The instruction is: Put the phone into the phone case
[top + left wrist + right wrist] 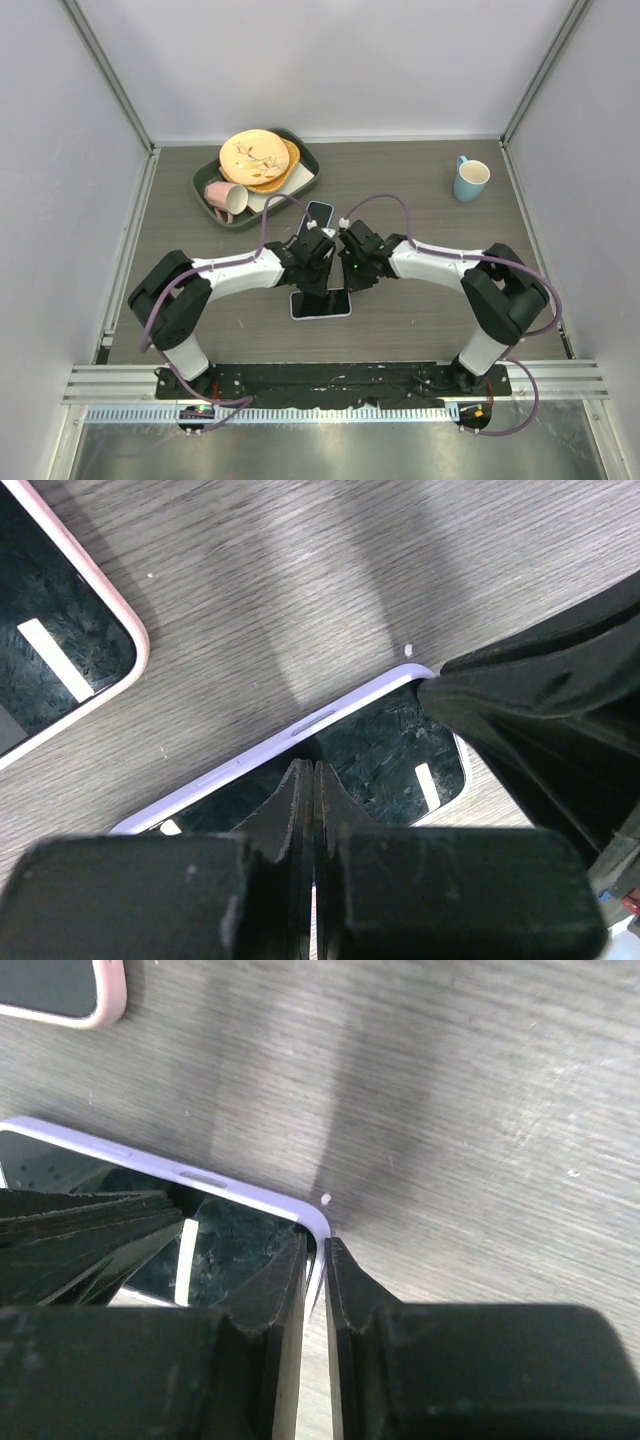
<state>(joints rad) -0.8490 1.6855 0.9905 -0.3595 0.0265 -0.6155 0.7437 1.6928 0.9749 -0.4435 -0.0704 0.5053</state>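
From above, we see the phone (320, 304) lying flat in the middle of the table (420, 330). At the left wrist, a light purple case (360, 696) hugs the phone's edge. The left tool (313, 767) has its fingers pressed together, tips on the dark glass. At the right wrist, the right tool (318, 1242) is nearly closed, just a thin slit, at the case's corner.
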